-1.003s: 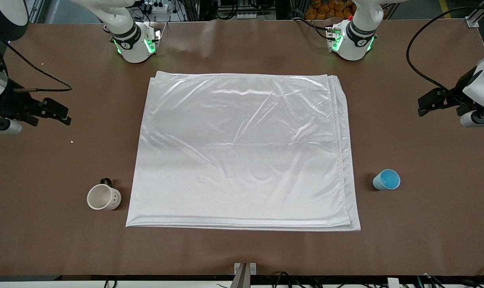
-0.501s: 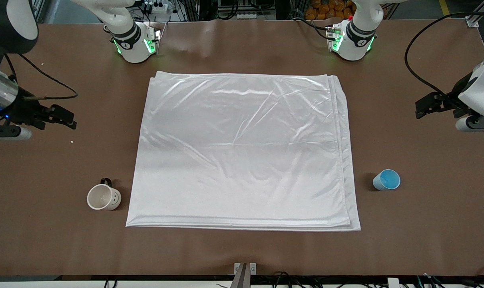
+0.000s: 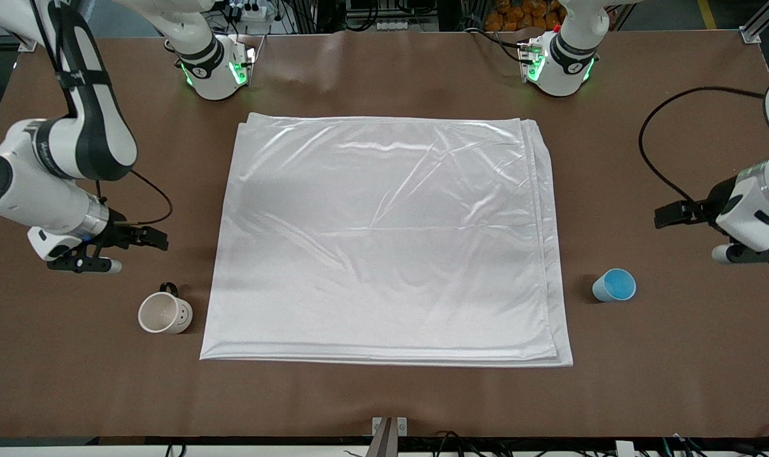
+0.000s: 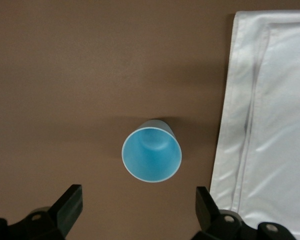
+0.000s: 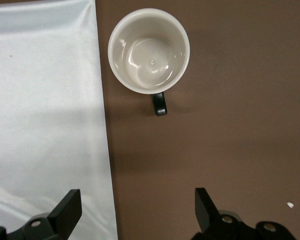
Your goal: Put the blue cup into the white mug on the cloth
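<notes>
The blue cup [image 3: 615,285] stands upright on the bare table, beside the cloth's edge at the left arm's end. It shows in the left wrist view [image 4: 151,154]. My left gripper [image 3: 670,214] is open and empty, up over the table close to the cup [image 4: 138,207]. The white mug [image 3: 164,313] stands upright and empty on the bare table at the right arm's end, its black handle [image 5: 160,104] pointing toward the robots. My right gripper [image 3: 150,238] is open and empty, over the table by the mug [image 5: 136,210]. The cloth [image 3: 384,235] lies flat in the middle.
The brown table [image 3: 384,400] has bare strips at both ends of the cloth and along its near edge. The cloth's folded edge shows in the left wrist view [image 4: 270,125] and the right wrist view [image 5: 45,100]. Black cables trail from both arms.
Both arms have swung in from the table's ends and toward the front camera. The right gripper has come close to the mug, the left gripper close to the blue cup. Cups and cloth have not moved.
</notes>
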`<state>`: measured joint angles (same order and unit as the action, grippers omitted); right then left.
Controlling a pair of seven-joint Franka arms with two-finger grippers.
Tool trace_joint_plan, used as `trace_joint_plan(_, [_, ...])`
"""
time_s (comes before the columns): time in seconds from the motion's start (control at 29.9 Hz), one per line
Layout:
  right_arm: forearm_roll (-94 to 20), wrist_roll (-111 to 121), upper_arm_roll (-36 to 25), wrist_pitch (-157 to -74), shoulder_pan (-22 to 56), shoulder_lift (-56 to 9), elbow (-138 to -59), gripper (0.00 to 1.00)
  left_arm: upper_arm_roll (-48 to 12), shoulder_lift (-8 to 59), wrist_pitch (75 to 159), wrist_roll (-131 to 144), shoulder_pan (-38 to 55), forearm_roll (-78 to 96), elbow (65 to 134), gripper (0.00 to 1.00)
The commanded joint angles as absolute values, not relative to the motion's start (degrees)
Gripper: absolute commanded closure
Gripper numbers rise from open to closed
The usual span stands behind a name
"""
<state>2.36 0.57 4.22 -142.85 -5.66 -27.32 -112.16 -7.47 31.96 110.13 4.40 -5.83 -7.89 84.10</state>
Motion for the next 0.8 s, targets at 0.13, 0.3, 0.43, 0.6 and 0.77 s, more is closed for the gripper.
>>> trace_joint_plan(0.13, [3.6, 0.9, 4.7, -143.6, -6.3, -30.8, -108.5, 0.38, -7.8, 36.0, 112.9, 3.5, -7.3, -9.4, 83.1, 0.0])
trace_joint_plan(0.3, [3.6, 0.9, 4.7, -143.6, -6.4, -31.8, -107.5, 0.49, -7.8, 37.8, 112.9, 3.4, -7.4, -9.3, 83.0, 0.0])
trace_joint_plan(0.43, [3.6, 0.9, 4.5, -143.6, -6.3, -32.5, -106.6, 0.62, -7.8, 39.0, 114.0, 3.4, -7.4, -9.4, 83.1, 0.0])
trace_joint_plan(0.6, [3.7, 0.9, 4.4, -143.7, -6.3, -33.2, -105.7, 0.76, -7.8, 40.0, 114.4, 3.3, -7.4, -9.5, 83.1, 0.0])
trace_joint_plan(0.77, [3.5, 1.0, 4.4, -143.6, -6.2, -33.1, -105.0, 0.98, -7.7, 41.1, 115.0, 2.5, -7.4, -9.9, 83.1, 0.0])
